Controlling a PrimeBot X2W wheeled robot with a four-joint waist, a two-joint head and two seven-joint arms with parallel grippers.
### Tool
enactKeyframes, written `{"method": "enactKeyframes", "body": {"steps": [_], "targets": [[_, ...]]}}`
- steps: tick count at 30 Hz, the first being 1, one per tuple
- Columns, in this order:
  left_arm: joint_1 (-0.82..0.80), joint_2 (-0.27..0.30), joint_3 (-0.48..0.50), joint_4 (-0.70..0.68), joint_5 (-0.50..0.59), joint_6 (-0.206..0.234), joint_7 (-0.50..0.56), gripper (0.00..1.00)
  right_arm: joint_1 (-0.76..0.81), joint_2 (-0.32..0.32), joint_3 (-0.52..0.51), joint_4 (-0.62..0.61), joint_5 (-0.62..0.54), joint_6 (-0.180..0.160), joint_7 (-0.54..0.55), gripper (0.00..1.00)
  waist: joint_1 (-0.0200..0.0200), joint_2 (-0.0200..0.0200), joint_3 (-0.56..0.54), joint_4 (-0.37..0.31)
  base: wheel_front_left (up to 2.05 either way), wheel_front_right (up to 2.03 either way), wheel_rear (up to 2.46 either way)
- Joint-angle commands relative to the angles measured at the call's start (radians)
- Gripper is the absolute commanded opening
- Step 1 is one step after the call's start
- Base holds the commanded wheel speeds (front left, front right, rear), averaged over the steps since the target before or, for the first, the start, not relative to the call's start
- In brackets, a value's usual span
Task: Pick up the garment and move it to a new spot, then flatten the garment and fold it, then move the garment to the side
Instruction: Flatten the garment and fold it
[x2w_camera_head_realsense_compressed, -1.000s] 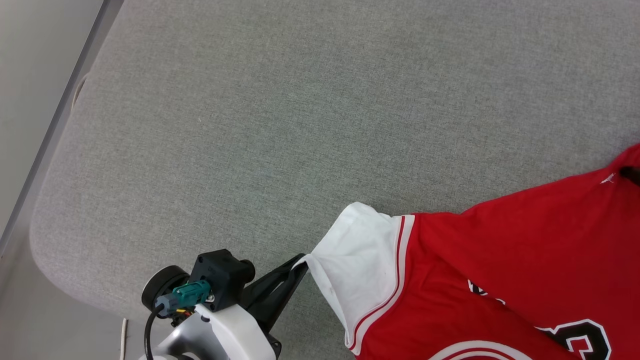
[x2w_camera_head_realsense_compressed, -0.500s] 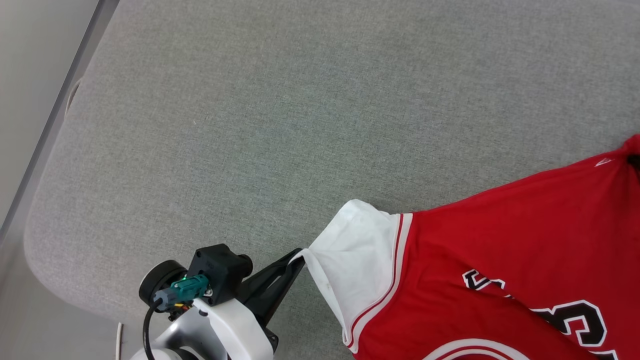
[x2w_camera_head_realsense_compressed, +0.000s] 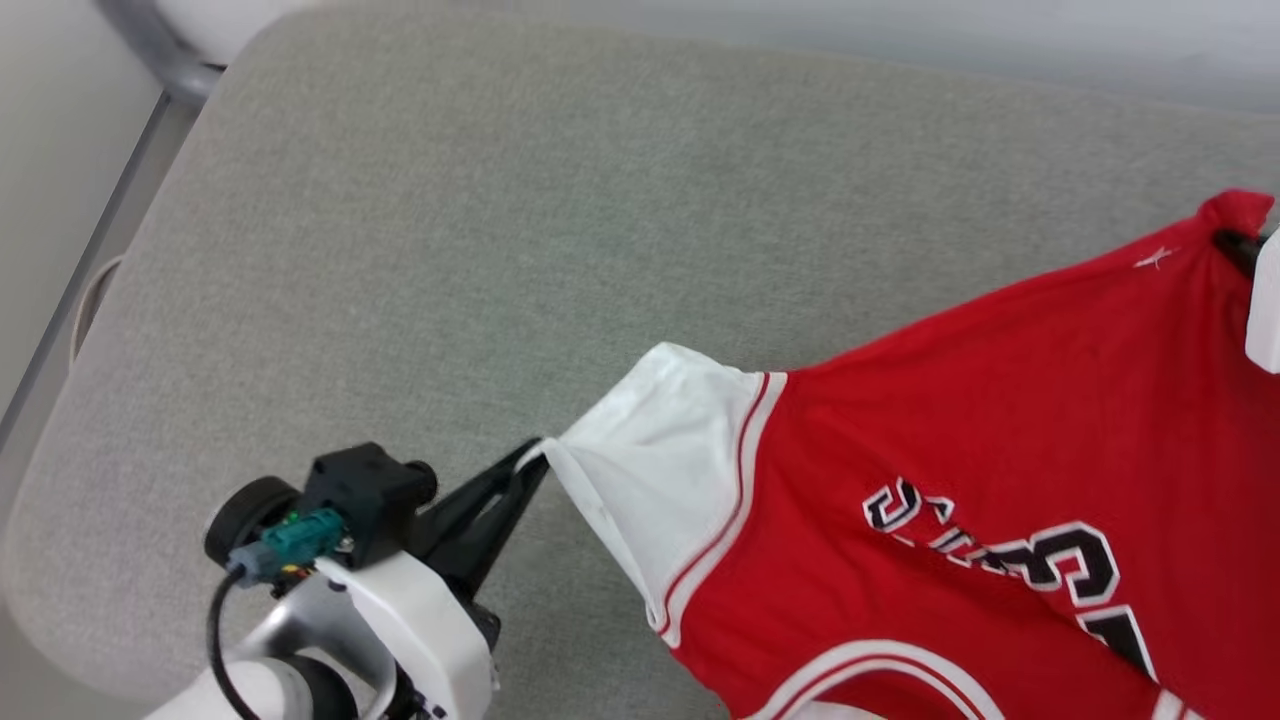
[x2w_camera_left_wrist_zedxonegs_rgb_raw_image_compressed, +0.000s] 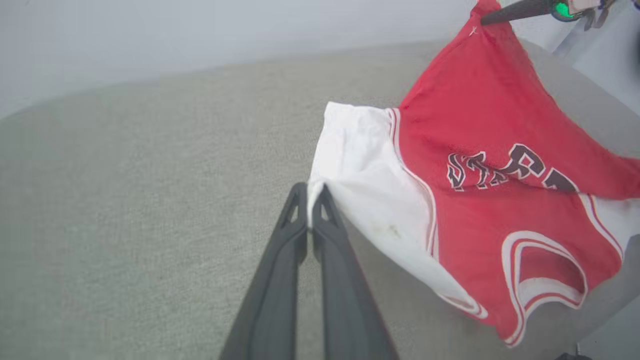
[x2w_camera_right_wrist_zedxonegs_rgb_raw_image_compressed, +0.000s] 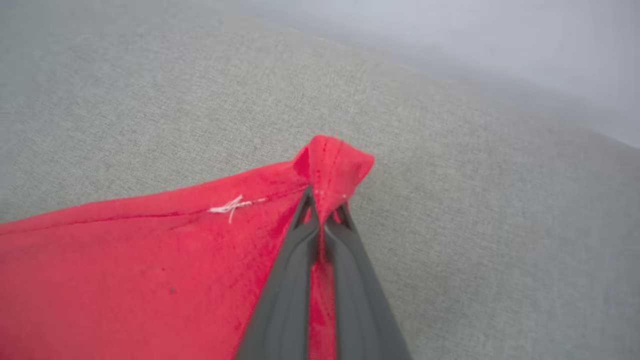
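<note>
The garment (x2w_camera_head_realsense_compressed: 1000, 400), a red jersey with a white sleeve and black lettering, hangs stretched above the grey cushioned surface (x2w_camera_head_realsense_compressed: 500, 250). My left gripper (x2w_camera_head_realsense_compressed: 535, 460) is shut on the corner of the white sleeve (x2w_camera_left_wrist_zedxonegs_rgb_raw_image_compressed: 360, 165), its own tips (x2w_camera_left_wrist_zedxonegs_rgb_raw_image_compressed: 311, 192) pinching the cloth. My right gripper (x2w_camera_right_wrist_zedxonegs_rgb_raw_image_compressed: 322, 207) is shut on a red hem corner of the garment (x2w_camera_right_wrist_zedxonegs_rgb_raw_image_compressed: 150, 270); in the head view that corner (x2w_camera_head_realsense_compressed: 1235, 215) sits at the right edge, and in the left wrist view the right gripper (x2w_camera_left_wrist_zedxonegs_rgb_raw_image_compressed: 482, 21) shows at the top.
The grey surface's rounded corner lies at the lower left in the head view, with pale floor (x2w_camera_head_realsense_compressed: 40, 200) beyond it. A grey-white rail or post (x2w_camera_head_realsense_compressed: 170, 40) stands at the top left.
The head camera has tilted, showing more of the surface's far edge. The garment has lifted, with more lettering exposed. The right gripper's white body now shows at the right edge.
</note>
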Motion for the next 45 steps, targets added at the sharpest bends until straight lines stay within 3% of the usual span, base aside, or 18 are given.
{"method": "enactKeyframes", "body": {"steps": [1,15,28,34,45], "targets": [[-0.021,0.006,0.020,-0.012,-0.007,0.010,-0.007,0.00,-0.019,-0.012,0.005,-0.003,0.010,-0.001,-0.035,0.00,-0.0001,0.0000,-0.053,-0.048,0.00,0.00,0.00],[-0.130,0.076,0.169,-0.033,-0.025,0.029,-0.028,0.00,-0.052,-0.056,0.073,-0.100,0.062,-0.001,-0.141,0.00,-0.0001,0.0000,-0.162,-0.173,0.00,0.00,0.00],[-0.339,0.110,0.302,-0.015,-0.004,0.023,-0.053,0.00,-0.058,-0.066,0.037,-0.294,0.077,-0.001,-0.171,0.00,-0.0001,0.0000,-0.211,-0.274,0.00,0.00,0.00],[-0.431,0.110,0.325,-0.013,0.035,0.025,-0.063,0.00,-0.067,-0.055,0.001,-0.373,0.078,-0.001,-0.173,0.00,-0.0001,0.0000,-0.203,-0.295,0.00,0.00,0.00],[-0.670,0.125,0.324,0.066,0.101,-0.048,-0.027,0.00,-0.128,-0.033,-0.057,-0.473,0.056,-0.001,-0.157,0.00,-0.0001,0.0000,-0.075,-0.317,0.00,0.00,0.00]]}}
